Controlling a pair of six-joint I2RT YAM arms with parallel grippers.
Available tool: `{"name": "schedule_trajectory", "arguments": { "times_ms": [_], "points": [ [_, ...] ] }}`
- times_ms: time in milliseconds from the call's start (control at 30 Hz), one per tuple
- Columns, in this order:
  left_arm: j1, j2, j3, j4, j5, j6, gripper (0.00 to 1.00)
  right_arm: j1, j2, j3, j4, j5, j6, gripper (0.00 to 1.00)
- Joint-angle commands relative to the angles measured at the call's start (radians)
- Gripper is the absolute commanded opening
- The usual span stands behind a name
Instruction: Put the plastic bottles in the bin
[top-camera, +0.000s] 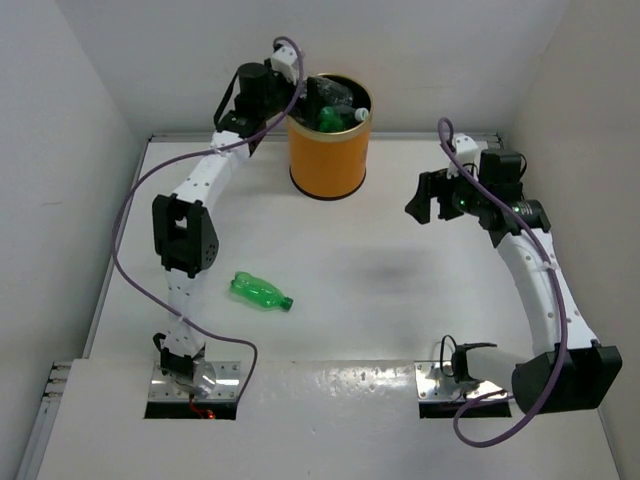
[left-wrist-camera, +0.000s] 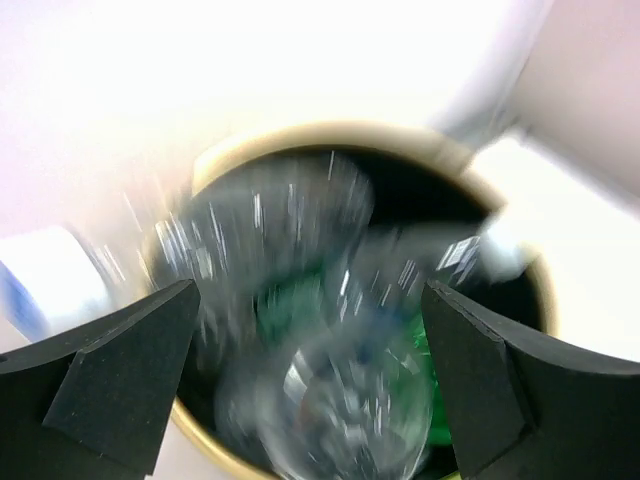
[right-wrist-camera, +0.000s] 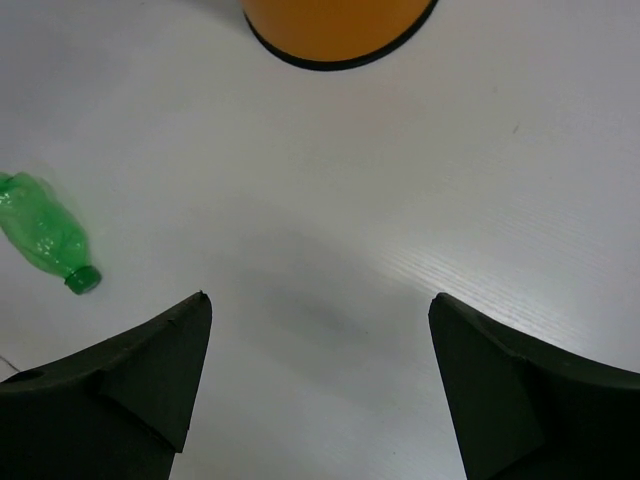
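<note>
The orange bin (top-camera: 328, 160) with a gold rim stands at the back of the table. It holds several bottles, among them a green one (top-camera: 330, 120) and a clear one with a white cap (top-camera: 357, 116). My left gripper (top-camera: 316, 95) hangs over the bin's mouth with its jaws wide apart. In the left wrist view (left-wrist-camera: 310, 290) a blurred clear bottle (left-wrist-camera: 330, 400) lies between the fingers, untouched, inside the bin's rim (left-wrist-camera: 330, 135). One green bottle (top-camera: 258, 291) lies on the table at the left, also in the right wrist view (right-wrist-camera: 45, 235). My right gripper (top-camera: 432, 200) is open and empty above the table (right-wrist-camera: 320, 296).
White walls close in the table on the left, back and right. The bin's base (right-wrist-camera: 335, 25) shows at the top of the right wrist view. Both arm bases sit at the near edge.
</note>
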Motion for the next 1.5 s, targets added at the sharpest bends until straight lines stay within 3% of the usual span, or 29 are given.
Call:
{"name": "schedule_trajectory", "arguments": {
  "times_ms": [0,167,300,400,500,633,700,800,900,1067,1267,1467],
  "points": [
    [0.015,-0.15,0.195,0.104,0.057,-0.153,1.0,0.062,0.019,0.065,0.038,-0.024,-0.033,0.88],
    [0.035,-0.286,0.206,0.147,-0.005,-0.152,1.0,0.195,0.076,0.109,0.03,-0.022,-0.086,0.88],
    [0.082,-0.487,-0.054,0.118,-0.17,-0.083,1.0,0.368,0.165,0.16,0.036,-0.007,-0.08,0.88],
    [0.163,-0.615,-0.151,-0.001,-0.284,-0.059,1.0,0.52,0.245,0.216,0.035,0.013,-0.073,0.88],
    [0.259,-0.65,-0.118,-0.262,-0.339,-0.059,1.0,0.584,0.421,0.31,-0.02,0.019,-0.025,0.88],
    [0.346,-0.719,-0.177,-0.531,-0.35,-0.025,1.0,0.751,0.713,0.621,-0.212,0.025,-0.034,0.85],
    [0.375,-0.811,-0.254,-0.554,-0.313,-0.014,1.0,0.8,0.846,0.86,-0.379,0.039,-0.042,0.85],
    [0.42,-0.892,-0.388,-0.611,-0.304,0.012,1.0,0.877,1.016,1.06,-0.534,0.077,-0.056,0.86],
    [0.466,-0.975,-0.472,-0.704,-0.316,0.036,1.0,0.965,1.067,1.071,-0.556,0.1,-0.056,0.89],
    [0.556,-1.055,-0.527,-0.766,-0.371,0.047,1.0,1.01,1.125,1.074,-0.541,0.145,-0.036,0.92],
    [0.636,-1.095,-0.564,-0.787,-0.267,0.011,1.0,1.016,1.205,1.113,-0.488,0.186,-0.037,0.95],
    [0.676,-1.031,-0.544,-0.778,-0.169,-0.02,1.0,1.036,1.247,1.134,-0.407,0.307,-0.094,0.99]
  ]
}}
